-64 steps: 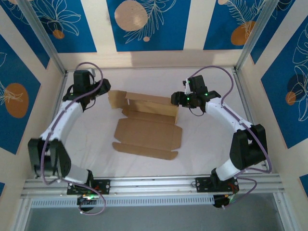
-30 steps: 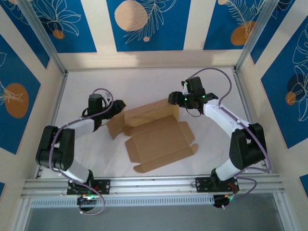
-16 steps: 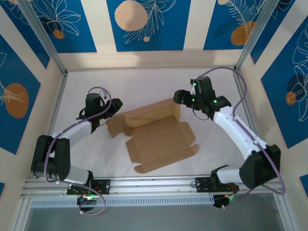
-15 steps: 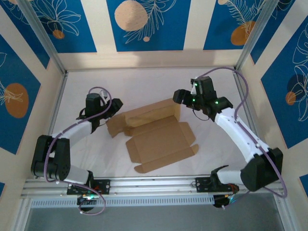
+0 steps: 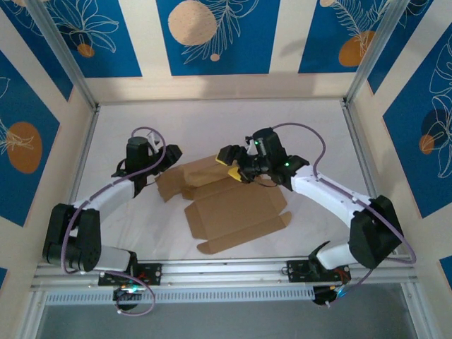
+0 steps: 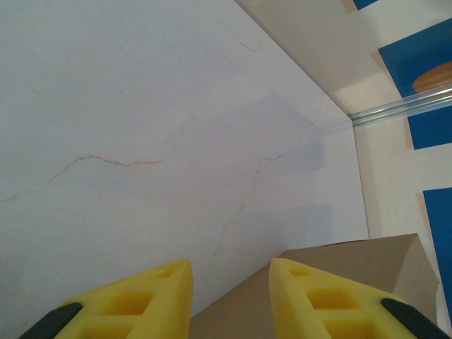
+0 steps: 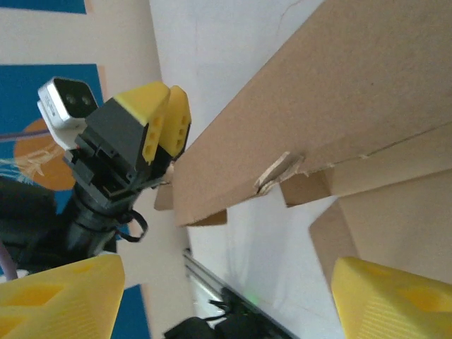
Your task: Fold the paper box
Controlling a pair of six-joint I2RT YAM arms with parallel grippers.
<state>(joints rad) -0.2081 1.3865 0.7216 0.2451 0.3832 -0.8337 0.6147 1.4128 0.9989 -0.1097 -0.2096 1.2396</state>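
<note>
On the white table [image 5: 311, 127], dead centre between your two arms, lies the paper box [image 5: 236, 208], and it's far from a box yet. Most of the brown sheet is lying flat, turned a little askew, with the near flaps spread toward the arm bases. Only the long back wall [image 5: 208, 169] is standing up along the far edge, and a side flap [image 5: 168, 187] splays out at its left end. So I'd call this the wall-raising stage, early in the fold: one wall up, the sides and the lid all to do.

Next move, as I read it: you need that back wall pinned upright while a side flap gets tucked in against it. That calls for a firm hold on one end before the other arm pushes, because the card looks light enough to skid on the smooth top.

Now the tools. Your right gripper [image 5: 229, 157] hangs over the right part of the back wall, jaws spread wide. From its wrist camera the yellow pads [image 7: 60, 296] sit far out at either side with the wall's face beyond them, nothing clamped. Your left gripper [image 5: 171, 155] sits at the wall's left end, jaws at a narrow gap with bare table showing through. Cardboard runs just beneath its fingertips [image 6: 311, 296]; whether they touch it, I can't tell.
</note>
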